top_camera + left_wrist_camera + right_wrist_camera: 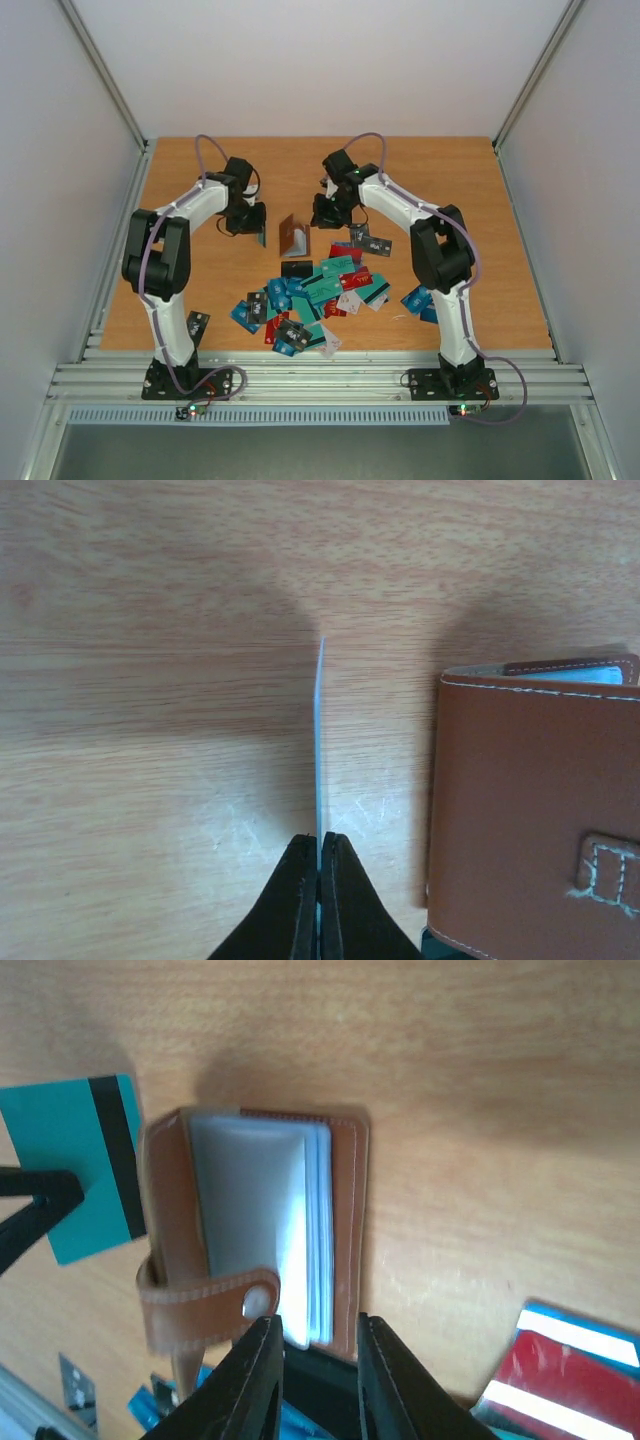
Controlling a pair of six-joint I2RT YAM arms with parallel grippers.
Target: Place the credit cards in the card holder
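The brown card holder [293,236] stands open on the table between my two grippers. In the right wrist view the card holder [170,1210] shows clear sleeves and a strap with a snap. My right gripper [320,1335] has its fingers against either side of the holder's near edge, closing on the sleeves and back cover. My left gripper [319,842] is shut on a teal credit card [319,740] seen edge-on, just left of the card holder [530,810]. That teal card [85,1165] has a black stripe. More credit cards [310,295] lie in a loose pile nearer the bases.
One card [197,325] lies alone by the left arm's base. A few cards [420,300] lie by the right arm, and others [370,240] are under its forearm. A red and blue card [565,1365] lies right of the holder. Metal frame rails border the wooden table [450,180].
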